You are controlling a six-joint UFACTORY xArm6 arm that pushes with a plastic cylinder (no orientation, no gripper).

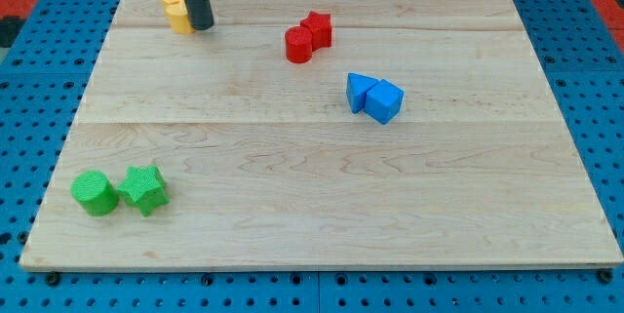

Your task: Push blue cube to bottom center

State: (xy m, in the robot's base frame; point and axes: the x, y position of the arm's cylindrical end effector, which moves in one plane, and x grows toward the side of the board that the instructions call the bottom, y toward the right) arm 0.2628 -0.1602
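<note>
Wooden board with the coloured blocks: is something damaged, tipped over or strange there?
Nothing stands out. The wooden board looks intact, and yellow, red, blue and green blocks sit in four pairs. My tip rests against the yellow pair, far from the blue cube.

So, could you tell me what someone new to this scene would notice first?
Probably the dark rod at the view's top left, my tip resting against the yellow blocks. Next, the coloured pairs on the pale board: the blue cube touching a second blue block right of centre, two red blocks above them, and a green cylinder beside a green star at the bottom left.
</note>
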